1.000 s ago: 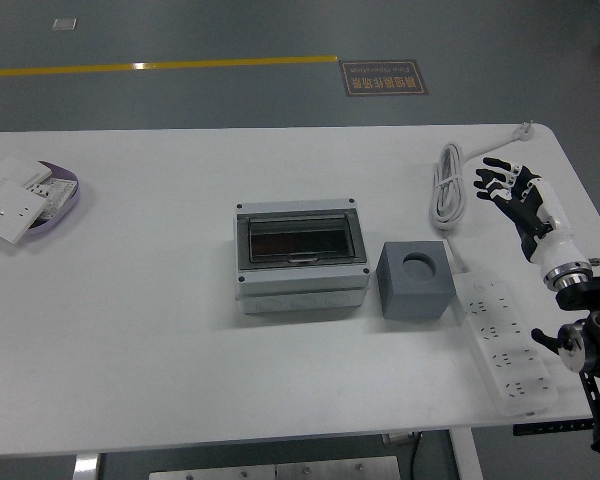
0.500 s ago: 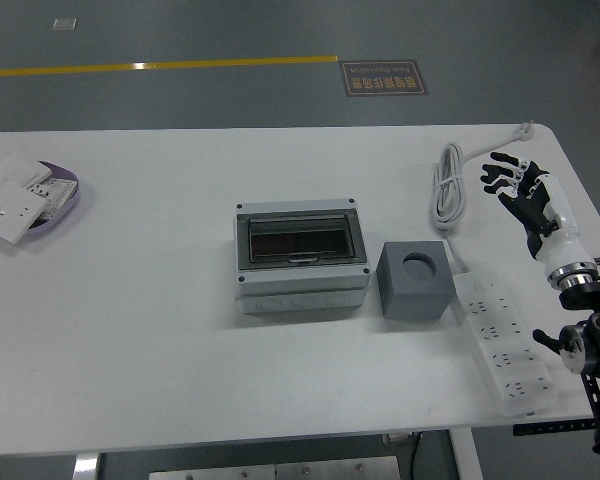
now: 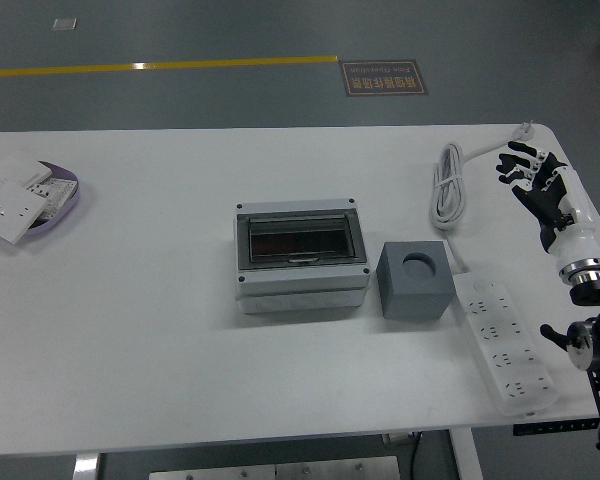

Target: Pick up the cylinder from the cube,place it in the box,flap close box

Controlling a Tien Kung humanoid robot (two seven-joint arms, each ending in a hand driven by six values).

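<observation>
Head view shows the grey cube's (image 3: 415, 279) round socket empty, the grey clear-lidded box (image 3: 300, 259) closed, the right hand (image 3: 545, 190) spread and holding nothing, so the task looks finished.

A white power strip (image 3: 505, 345) lies lower right on the bench (image 3: 160, 330), its coiled cable (image 3: 447, 186) above; at far left a purple plate (image 3: 62, 196) holds white switch plates (image 3: 12, 200)

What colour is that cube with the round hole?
Dark grey, seen in the head view: the cube.
</observation>
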